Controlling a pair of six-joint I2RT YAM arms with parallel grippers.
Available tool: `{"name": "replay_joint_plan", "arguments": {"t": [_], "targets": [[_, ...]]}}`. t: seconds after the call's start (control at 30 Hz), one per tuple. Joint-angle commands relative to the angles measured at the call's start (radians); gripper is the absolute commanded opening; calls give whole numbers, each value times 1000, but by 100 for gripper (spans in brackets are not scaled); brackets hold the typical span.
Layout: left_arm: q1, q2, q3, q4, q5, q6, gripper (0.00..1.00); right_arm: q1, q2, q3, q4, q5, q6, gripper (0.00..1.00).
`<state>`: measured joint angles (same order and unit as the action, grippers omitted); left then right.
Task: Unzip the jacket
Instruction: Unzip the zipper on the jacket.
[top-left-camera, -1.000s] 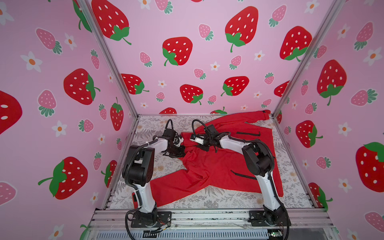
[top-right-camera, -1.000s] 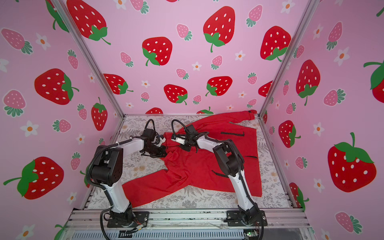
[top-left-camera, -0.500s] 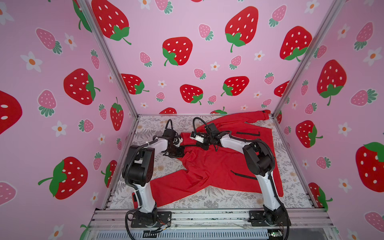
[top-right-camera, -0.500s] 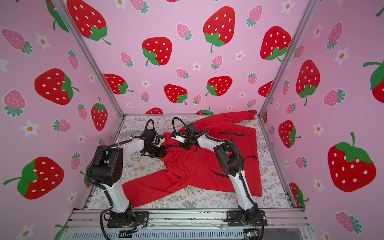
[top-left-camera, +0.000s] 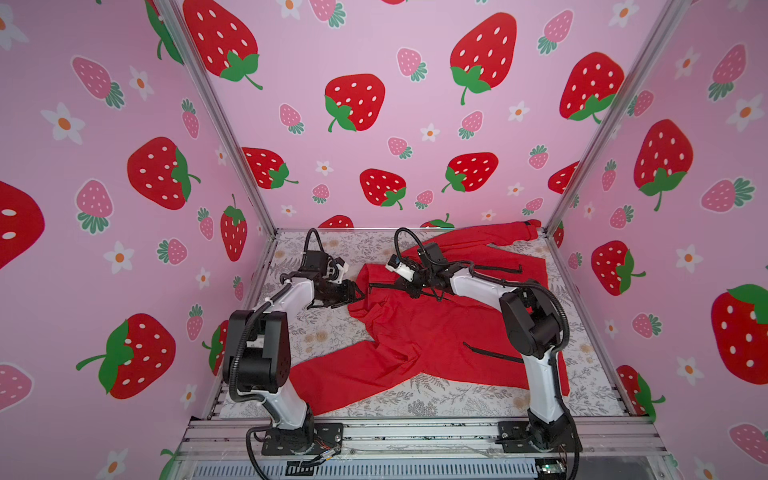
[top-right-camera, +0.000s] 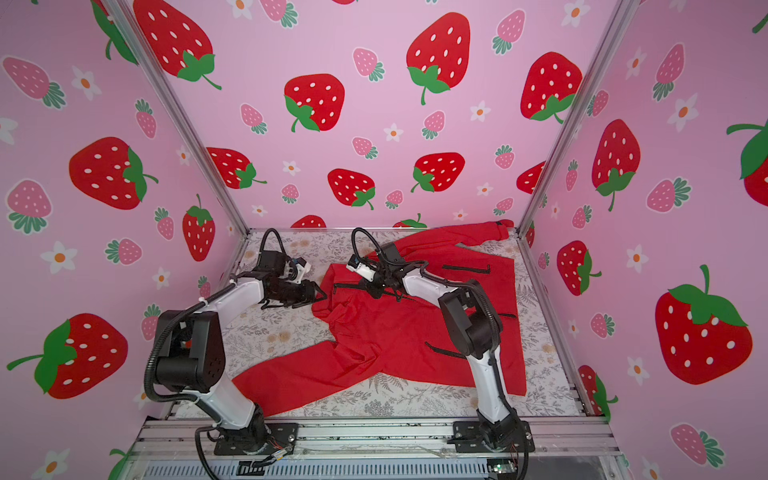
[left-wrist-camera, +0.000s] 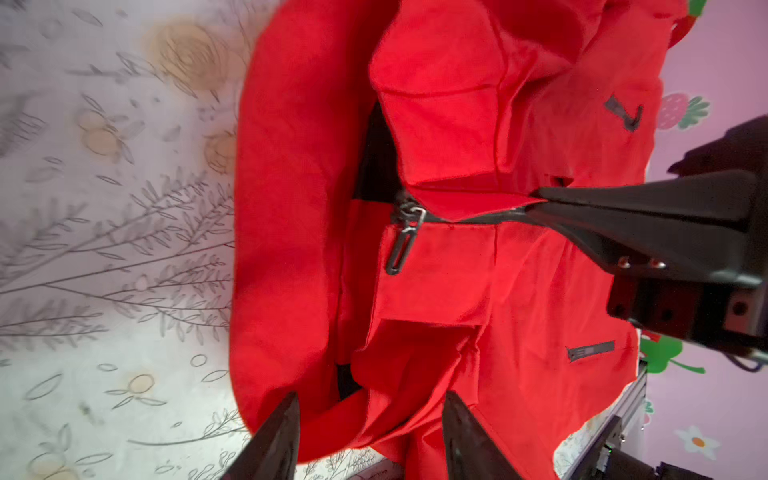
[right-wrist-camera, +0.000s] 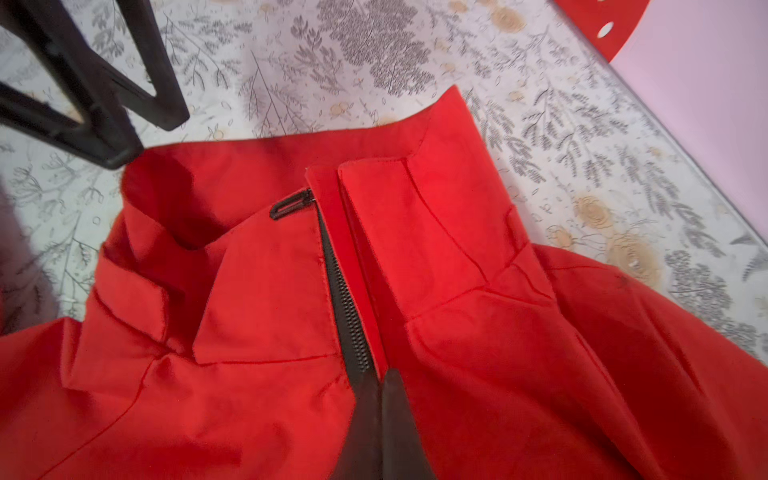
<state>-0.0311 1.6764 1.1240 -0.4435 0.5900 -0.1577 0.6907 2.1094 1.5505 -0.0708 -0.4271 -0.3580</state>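
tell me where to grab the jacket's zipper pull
Pinch the free looped end of the zipper pull from the collar side with the open left pincer: it lies flat beside the slider, and the right pincer clamps the jacket down the zipper.

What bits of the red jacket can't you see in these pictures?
- Front zipper past the right gripper: right wrist view, under the shut fingers, cut by the edge.
- Jacket front: both top views, the right arm covers it.
- Dark strip: left wrist view, a zipper that runs under the right gripper.
- Cuff: a top view, too small.
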Motion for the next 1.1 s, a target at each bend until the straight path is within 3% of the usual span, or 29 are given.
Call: {"name": "replay_joint_plan", "arguments": {"t": [0.0, 0.1, 0.27, 0.43, 0.6, 0.8, 1.07], "targets": [[10, -7, 54, -22, 68, 62, 58, -15, -52, -18, 44, -67, 73, 0], [13, 22, 92, -1, 136, 105, 59, -27, -74, -32, 48, -103, 103, 0], [16, 78, 105, 114, 362, 76, 61, -37, -94, -52, 71, -138, 149, 0], [49, 118, 159, -17, 335, 307, 57, -44, -91, -45, 65, -180, 159, 0], [62, 163, 206, -29, 385, 518, 51, -51, -92, -50, 66, -227, 172, 0], [62, 243, 304, -208, 407, 760, 48, -60, -91, -45, 65, -249, 175, 0], [50, 294, 371, -278, 422, 839, 43, -64, -91, -37, 64, -272, 183, 0]]}}
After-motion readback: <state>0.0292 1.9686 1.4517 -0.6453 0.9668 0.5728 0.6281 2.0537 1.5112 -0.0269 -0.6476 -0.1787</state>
